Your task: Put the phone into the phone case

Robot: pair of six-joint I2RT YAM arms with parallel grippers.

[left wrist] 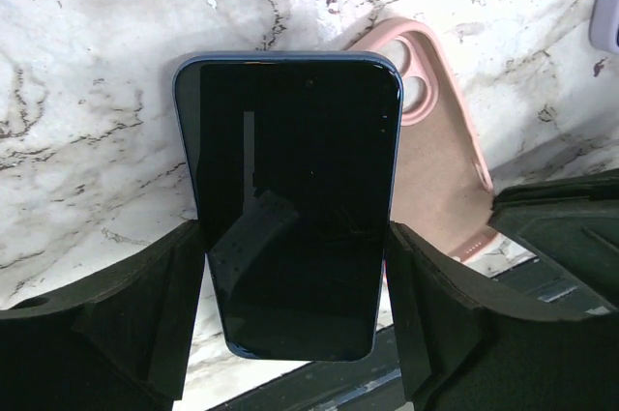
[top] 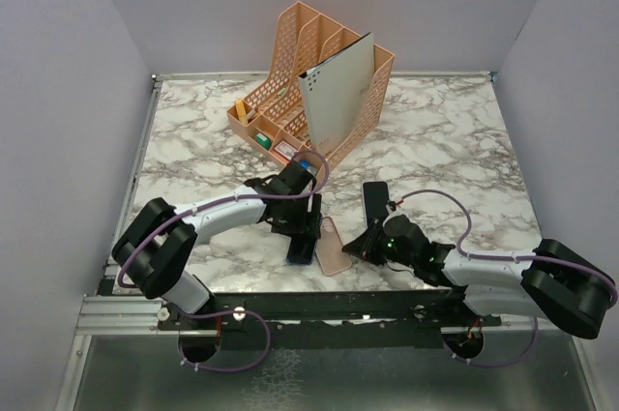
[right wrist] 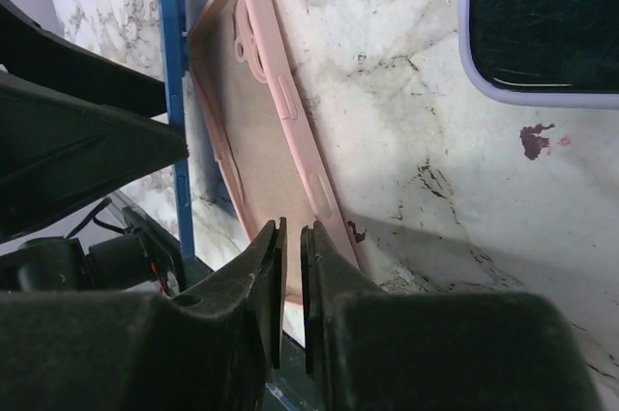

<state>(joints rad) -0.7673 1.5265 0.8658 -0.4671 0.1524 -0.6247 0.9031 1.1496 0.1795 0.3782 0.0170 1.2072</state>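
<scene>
While the left gripper (left wrist: 295, 276) had the phone (left wrist: 290, 198) clamped by its long sides between chunky matte-black fingers (left wrist: 164, 314), it was held low over the marble-look table (top: 435, 140), near the front edge and roughly centre. The phone was a slim slab with rounded corners, a blue rim and a glossy black screen throwing reflections.

Just to its right was the phone case (left wrist: 440, 150): dusty pink, a soft matte rubbery look, a raised lip all round and a rounded camera cutout at one end. From the right wrist cam it looked flat on the table, close against the phone.

The right gripper (right wrist: 292, 256) was down at the case's right long side, jaws pulled almost together with only a sliver between them. Couldn't tell if the lip was pinched in there.

The left arm reached in from the near left, elbow out, wrist angled down. The right arm lay low, forearm stretched leftward.

A second phone (right wrist: 542, 24) in a lilac cover lay flat a bit farther back, and a peach lattice-plastic desk organizer (top: 290, 53) stood at the far side.
</scene>
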